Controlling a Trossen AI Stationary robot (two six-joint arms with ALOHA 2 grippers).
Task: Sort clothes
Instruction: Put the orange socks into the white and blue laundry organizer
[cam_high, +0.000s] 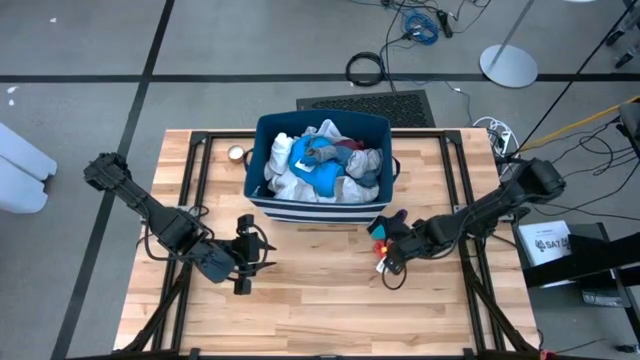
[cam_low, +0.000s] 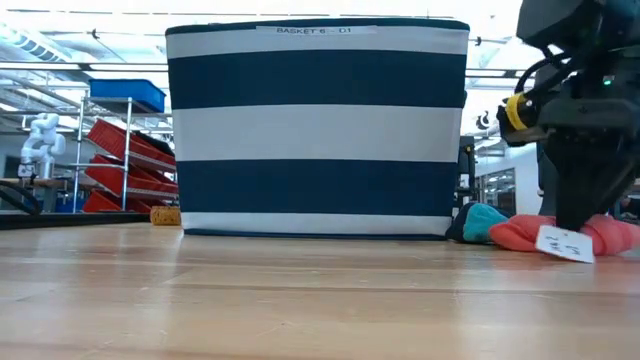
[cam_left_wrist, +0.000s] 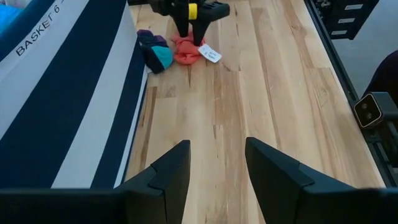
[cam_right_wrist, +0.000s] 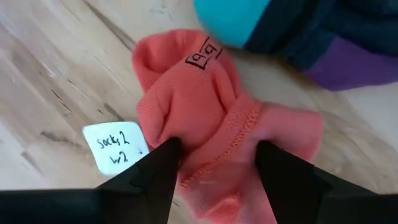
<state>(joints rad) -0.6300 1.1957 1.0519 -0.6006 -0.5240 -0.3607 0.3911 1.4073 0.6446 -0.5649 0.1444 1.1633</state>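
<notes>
High view: a navy bin with white stripes (cam_high: 322, 205) stands at the middle of the wooden table (cam_high: 320, 300), toward its far edge, heaped with clothes (cam_high: 325, 165) in white, grey, teal-blue and maroon. The left gripper (cam_high: 250, 254) is held well above bare wood in front of the bin's left corner, its jaws spread apart with nothing between them; the left wrist view shows the two dark fingers (cam_left_wrist: 171, 171) parted above empty boards, the striped bin wall (cam_left_wrist: 68, 106) running alongside.

The right gripper (cam_high: 385, 250) is down at the table just in front of the bin's right corner. In the right wrist view its fingers (cam_right_wrist: 158, 171) straddle a red-pink sock (cam_right_wrist: 205, 118), one on each side of the bunched fabric, with the jaws still part open around the sock, which still lies on the wood. A small white paper tag (cam_right_wrist: 115, 148) with handwriting lies beside the sock. Just beyond it, nearer the bin, sits another small bundle in teal, navy and purple (cam_right_wrist: 298, 34), touching the red-pink sock.

The low view shows the same pair (cam_low: 540, 232) on the table at the bin's right foot, the tag (cam_low: 566, 243) leaning in front of them, with the right arm coming down onto the red-pink piece.
</notes>
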